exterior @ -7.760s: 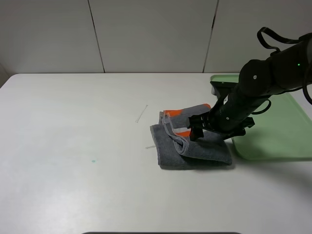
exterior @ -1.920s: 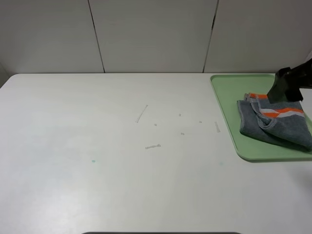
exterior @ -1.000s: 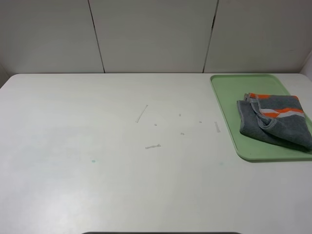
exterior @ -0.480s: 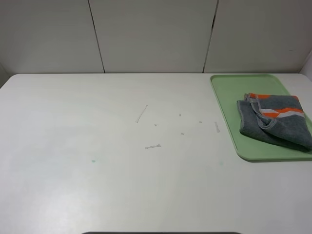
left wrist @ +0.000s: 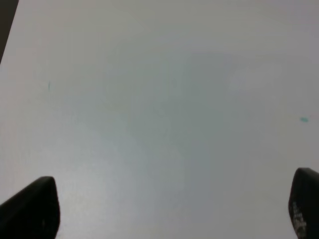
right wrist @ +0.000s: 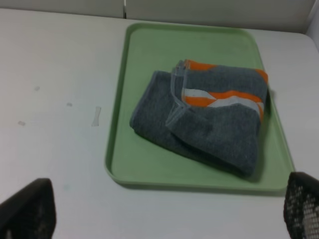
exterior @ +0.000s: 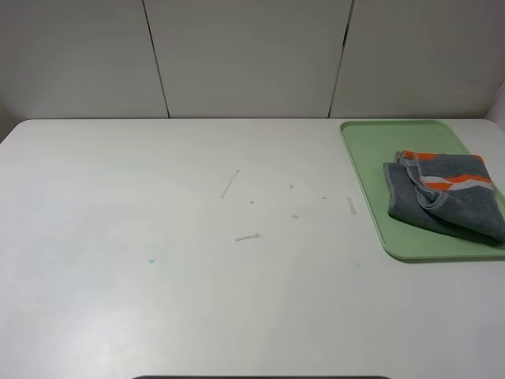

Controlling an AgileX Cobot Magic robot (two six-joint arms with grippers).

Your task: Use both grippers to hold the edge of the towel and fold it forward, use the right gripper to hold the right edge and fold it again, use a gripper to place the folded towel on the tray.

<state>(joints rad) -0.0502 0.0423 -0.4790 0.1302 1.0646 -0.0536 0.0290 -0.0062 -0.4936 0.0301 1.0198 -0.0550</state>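
The towel (exterior: 446, 194), dark grey with orange bands and a pale stripe, lies loosely folded on the pale green tray (exterior: 371, 158) at the table's right side. The right wrist view shows the towel (right wrist: 209, 119) and the tray (right wrist: 149, 164) from above and behind. My right gripper (right wrist: 164, 209) is open, its two black fingertips (right wrist: 27, 209) wide apart and well back from the tray, holding nothing. My left gripper (left wrist: 167, 209) is open over bare white table, with nothing between its fingertips (left wrist: 30, 209). Neither arm appears in the exterior high view.
The white table (exterior: 158, 276) carries a few small scraps and threads (exterior: 248, 237) near its middle and a tiny green speck (exterior: 151, 261) at the left. A panelled wall runs behind the table. The tray's right end runs out of the exterior view.
The right gripper carried the towel from the table's middle onto the tray, let go and drew out of the exterior view. Over the last second nothing has moved.
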